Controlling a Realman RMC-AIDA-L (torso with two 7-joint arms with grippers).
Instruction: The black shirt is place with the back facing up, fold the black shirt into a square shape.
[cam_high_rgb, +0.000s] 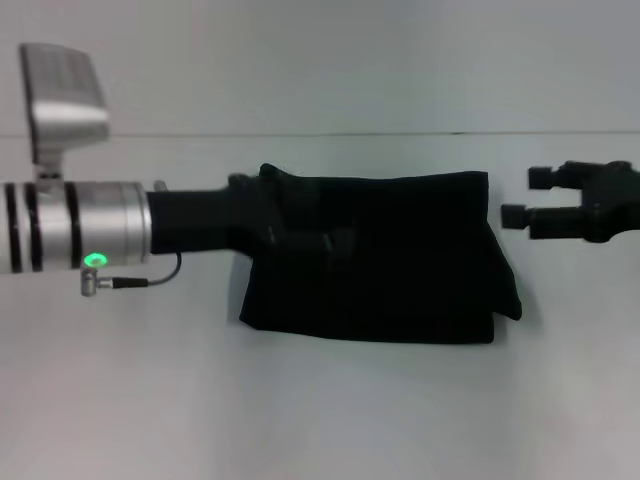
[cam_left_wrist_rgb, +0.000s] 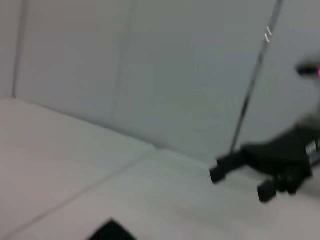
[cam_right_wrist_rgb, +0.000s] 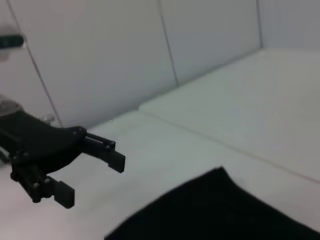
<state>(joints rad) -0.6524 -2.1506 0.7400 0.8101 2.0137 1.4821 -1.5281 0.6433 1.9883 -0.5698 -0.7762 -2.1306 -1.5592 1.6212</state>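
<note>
Lying near the middle of the white table (cam_high_rgb: 320, 420), the black shirt (cam_high_rgb: 400, 265) is already folded into a thick, roughly rectangular bundle of plain matte fabric. Its upper edge runs fairly straight, its lower edge shows stacked layers, and the corner toward four o'clock sags out a little. No lettering shows on the side facing up.

My left gripper (cam_high_rgb: 335, 240) reaches in from nine o'clock, the silver wrist with its green light hovering over the table and the black end held over the upper left part of the shirt. Black on black, I cannot tell from the head view how my left fingers stand there; the right wrist view, though, shows them (cam_right_wrist_rgb: 107, 150) spread apart with nothing between them, high above the shirt (cam_right_wrist_rgb: 220, 210).

My right gripper (cam_high_rgb: 520, 196) sits at three o'clock from the shirt, just beside its upper right corner and not touching it. Its fingers (cam_high_rgb: 543, 178) are spread wide and empty, pointing toward the fabric.
</note>
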